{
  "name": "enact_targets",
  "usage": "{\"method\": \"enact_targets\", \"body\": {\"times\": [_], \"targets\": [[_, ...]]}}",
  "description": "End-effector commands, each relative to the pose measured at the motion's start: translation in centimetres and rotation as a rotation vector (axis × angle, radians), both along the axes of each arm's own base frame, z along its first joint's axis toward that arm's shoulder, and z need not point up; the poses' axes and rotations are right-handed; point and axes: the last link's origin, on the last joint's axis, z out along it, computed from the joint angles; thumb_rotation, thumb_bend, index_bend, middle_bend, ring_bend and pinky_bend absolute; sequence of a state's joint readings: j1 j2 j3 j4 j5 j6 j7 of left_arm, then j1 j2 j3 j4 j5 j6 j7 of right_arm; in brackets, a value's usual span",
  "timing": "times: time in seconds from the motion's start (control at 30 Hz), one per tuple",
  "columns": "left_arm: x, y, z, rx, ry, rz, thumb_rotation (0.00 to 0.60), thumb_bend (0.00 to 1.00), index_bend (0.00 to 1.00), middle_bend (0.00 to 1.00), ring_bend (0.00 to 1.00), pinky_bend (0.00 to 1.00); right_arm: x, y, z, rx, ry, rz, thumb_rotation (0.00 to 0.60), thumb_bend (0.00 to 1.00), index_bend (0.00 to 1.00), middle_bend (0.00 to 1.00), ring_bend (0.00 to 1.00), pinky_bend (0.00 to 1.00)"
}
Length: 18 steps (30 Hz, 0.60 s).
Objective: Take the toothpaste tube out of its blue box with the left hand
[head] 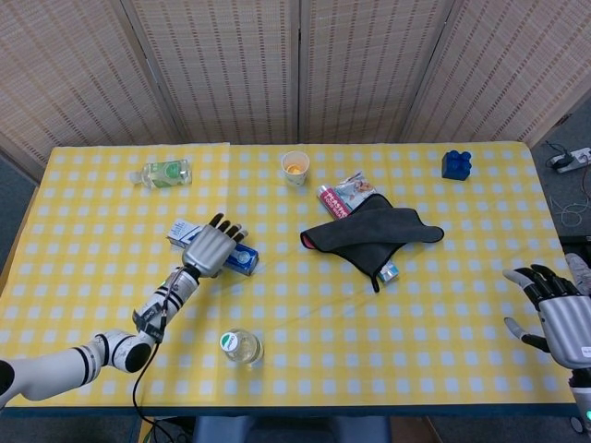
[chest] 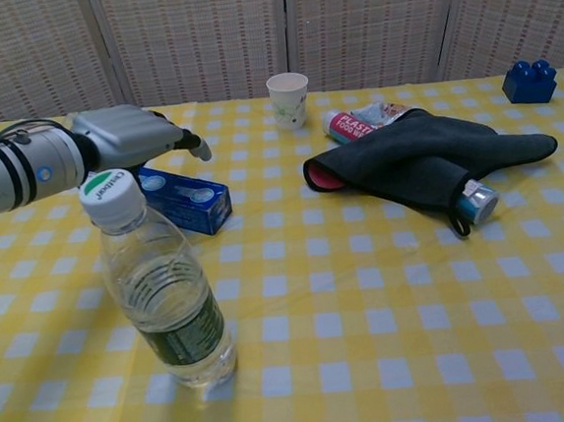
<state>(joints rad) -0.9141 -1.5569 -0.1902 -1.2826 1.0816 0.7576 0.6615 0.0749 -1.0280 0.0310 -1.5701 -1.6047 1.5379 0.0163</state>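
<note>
The blue toothpaste box (head: 245,262) lies flat on the yellow checked table (head: 305,305), left of centre, with its white end (head: 181,231) pointing to the far left. My left hand (head: 211,248) is stretched over the middle of the box, fingers straight and apart, holding nothing. From the chest view the left hand (chest: 129,133) hovers just above the box (chest: 190,196). No toothpaste tube shows outside the box. My right hand (head: 560,316) is at the table's right front edge, fingers spread and empty.
A clear water bottle (chest: 161,291) stands near the front, close to my left forearm. A green bottle (head: 164,173) lies at the far left. A paper cup (head: 295,167), a snack packet (head: 346,196), a dark cloth (head: 374,233) and a blue brick (head: 456,163) sit further back.
</note>
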Motion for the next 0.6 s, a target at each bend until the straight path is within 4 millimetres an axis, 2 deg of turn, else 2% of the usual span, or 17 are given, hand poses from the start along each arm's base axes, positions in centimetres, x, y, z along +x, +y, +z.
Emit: {"method": "enact_targets", "body": {"times": [0.03,0.43,0.6], "targets": [[0.1,0.3,-0.6,0.001,0.018,0.014,0.6,0.16,0.26,0.19,0.17,0.08,-0.1,0.1,0.2,-0.005,0.0,-0.004,0.6,0.18,0.24,0.25,0.16,0.31],[0.5,0.5,-2.6,-0.008,0.043,0.039,0.6,0.19,0.3,0.24,0.17,0.08,-0.3,0.5,0.7,-0.022,-0.002,-0.011,0.6,0.18,0.24,0.25,0.16,0.31],[1.3,0.4,-3.1,-0.009,0.024,0.031,0.6,0.23,0.38,0.32,0.2,0.08,-0.5,0.6,0.9,-0.026,-0.002,-0.018,0.6,0.18,0.24,0.25,0.16,0.31]]}}
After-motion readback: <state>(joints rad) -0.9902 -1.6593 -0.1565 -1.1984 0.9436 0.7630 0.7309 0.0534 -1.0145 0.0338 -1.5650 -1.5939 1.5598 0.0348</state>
